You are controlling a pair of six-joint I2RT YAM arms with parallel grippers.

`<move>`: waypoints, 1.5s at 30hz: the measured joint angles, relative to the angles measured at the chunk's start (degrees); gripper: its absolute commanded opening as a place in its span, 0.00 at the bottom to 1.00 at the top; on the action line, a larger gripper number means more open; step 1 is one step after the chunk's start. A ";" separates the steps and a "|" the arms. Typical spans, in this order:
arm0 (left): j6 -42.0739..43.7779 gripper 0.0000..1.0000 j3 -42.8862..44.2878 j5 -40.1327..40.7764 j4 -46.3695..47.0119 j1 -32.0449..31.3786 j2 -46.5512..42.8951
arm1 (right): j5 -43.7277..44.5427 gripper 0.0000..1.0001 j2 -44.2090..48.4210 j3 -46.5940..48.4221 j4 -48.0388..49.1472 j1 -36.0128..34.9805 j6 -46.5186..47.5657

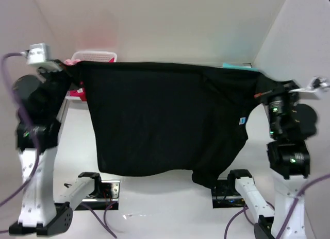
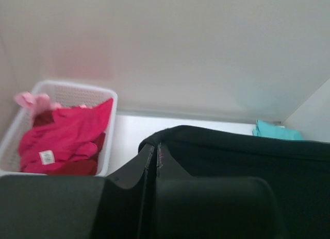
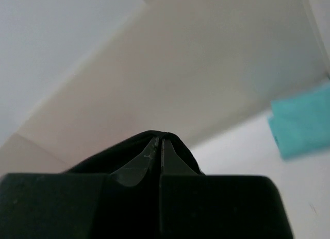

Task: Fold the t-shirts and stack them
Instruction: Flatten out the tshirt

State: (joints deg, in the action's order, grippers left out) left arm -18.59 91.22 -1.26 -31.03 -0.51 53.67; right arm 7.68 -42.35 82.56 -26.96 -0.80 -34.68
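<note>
Basket (image 2: 77,86) sitting far left, magenta-pink shirt (image 2: 67,133) heaping inside. Left tool (image 2: 155,155) pinching shut on top corner of black t-shirt (image 1: 165,120). Shirt hanging spread in air between arms, above worktop (image 1: 165,210). Cloth looking light and limp, lower hem sagging and bunching at right, so corner grips suiting it. Right tool (image 3: 159,146) clamping opposite corner. Teal shirt (image 3: 304,125) lying far right by back wall. Worktop beneath likely offering room for laying down, side walls crowding both arms.

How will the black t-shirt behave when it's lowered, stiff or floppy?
Probably floppy: the black t-shirt hangs like a curtain between the left gripper and right gripper, its hem sagging unevenly. Likely light, since two pinched edges carry it. It may bunch once lowered.
</note>
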 measured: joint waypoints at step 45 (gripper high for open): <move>-2.58 0.00 -10.64 0.55 22.67 -2.25 42.77 | 1.73 0.00 -35.67 -14.58 21.05 0.09 -3.54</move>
State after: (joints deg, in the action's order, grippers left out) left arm -21.17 80.58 -0.71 -8.36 -2.76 96.44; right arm 9.41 -78.02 67.99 -5.91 -0.71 -38.22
